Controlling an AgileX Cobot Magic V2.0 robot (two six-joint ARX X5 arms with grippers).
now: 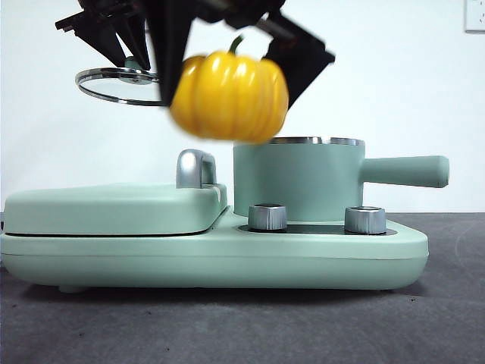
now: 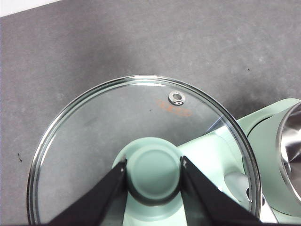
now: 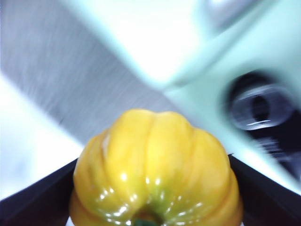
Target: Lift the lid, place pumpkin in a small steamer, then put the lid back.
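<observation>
The right gripper (image 1: 235,53) clamps the pumpkin (image 1: 229,95) between its jaws, holding it in the air just above and beside the rim of the small steamer (image 1: 299,180), which stands open on the mint-green cooker base (image 1: 212,254). The left gripper (image 2: 154,170) is closed on the knob (image 2: 154,169) of the lid (image 2: 94,141) and holds it level in the air, above the flat griddle cover (image 1: 106,208) with its chrome handle (image 1: 195,168). Two steel dials (image 1: 267,217) sit on the base in front of the steamer.
</observation>
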